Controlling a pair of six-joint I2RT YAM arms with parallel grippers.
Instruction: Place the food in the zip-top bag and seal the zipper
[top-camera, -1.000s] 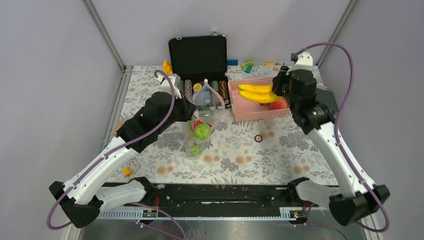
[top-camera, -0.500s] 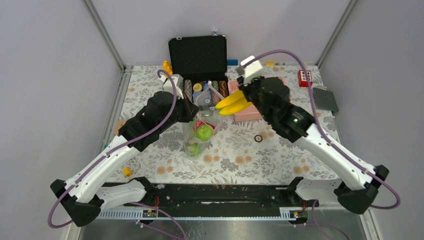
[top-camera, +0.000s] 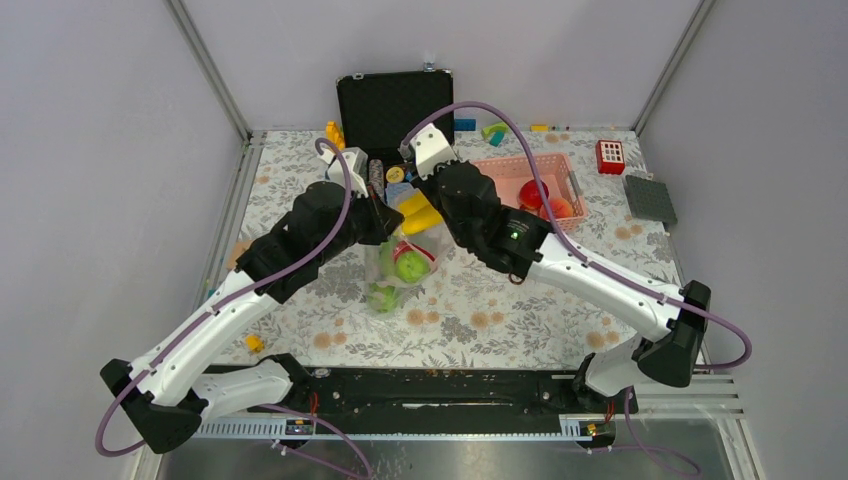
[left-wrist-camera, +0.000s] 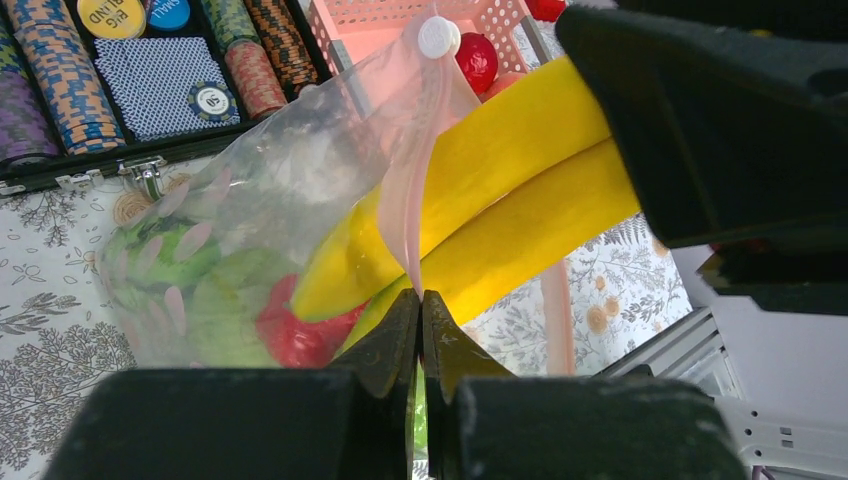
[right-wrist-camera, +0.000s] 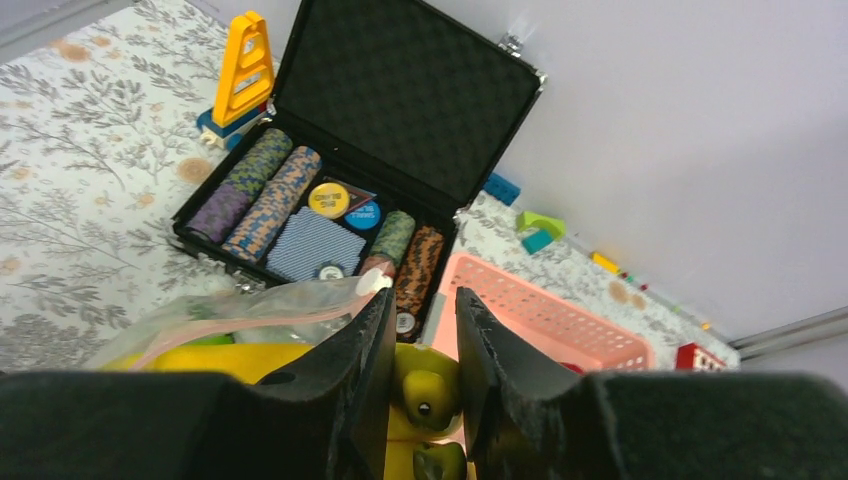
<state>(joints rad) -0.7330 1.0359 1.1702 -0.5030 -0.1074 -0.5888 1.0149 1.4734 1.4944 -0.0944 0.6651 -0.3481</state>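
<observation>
Swung over from upper-right basket (top-camera: 520, 160), right end effector (right-wrist-camera: 420, 335), clamped on bananas (left-wrist-camera: 480, 200), pokes them into bag (left-wrist-camera: 260, 190) at mid-frame; left end effector (left-wrist-camera: 420, 300) pinches zipper (left-wrist-camera: 405, 215) tight, and snagging bananas could yank it free.

The mouth of the clear dotted zip-top bag (left-wrist-camera: 250, 190) is taken up by the yellow plastic bananas (left-wrist-camera: 500, 170). Behind it, the way is barred by the open black chip case (top-camera: 395, 105) and the pink mesh basket (top-camera: 520, 160); bare flowered worktop (top-camera: 470, 320) is left on the near side.
</observation>
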